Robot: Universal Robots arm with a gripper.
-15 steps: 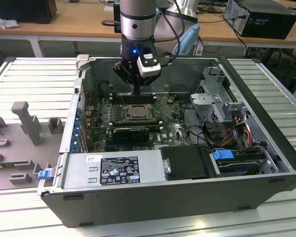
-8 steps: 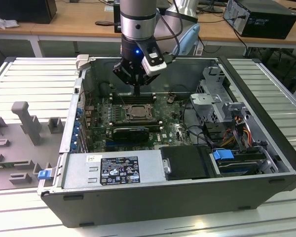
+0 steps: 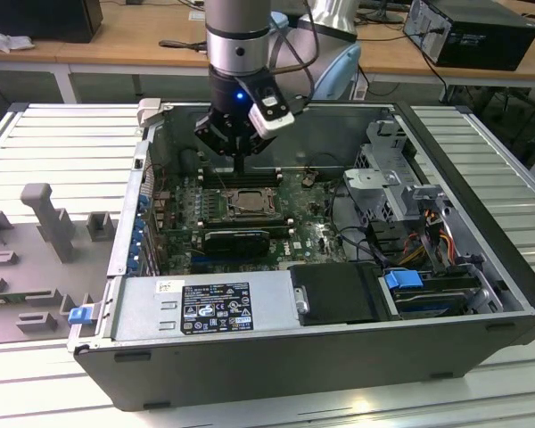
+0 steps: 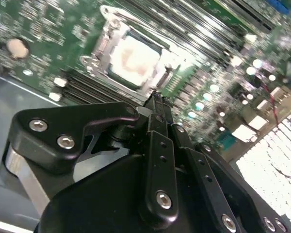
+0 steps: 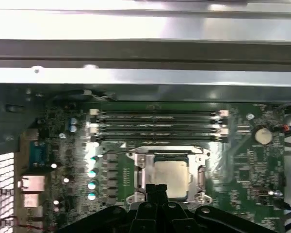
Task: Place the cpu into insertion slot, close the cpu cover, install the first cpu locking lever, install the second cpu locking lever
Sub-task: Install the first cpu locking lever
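Gripper (image 4: 154, 98) closed, holding nothing; tips near the cpu (image 5: 170, 174), seated in the insertion slot (image 5: 138, 174)

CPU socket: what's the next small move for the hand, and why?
Probably ease the hand left in the exterior view, toward the raised locking lever's side. The cpu already lies in it with the cpu cover down around it, and the hand hovers above, shut and empty, so closing the locking lever looks due.

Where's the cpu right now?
In the first wrist view the cpu sits in the socket on the green board, beside the long memory slots and close to the pincer.
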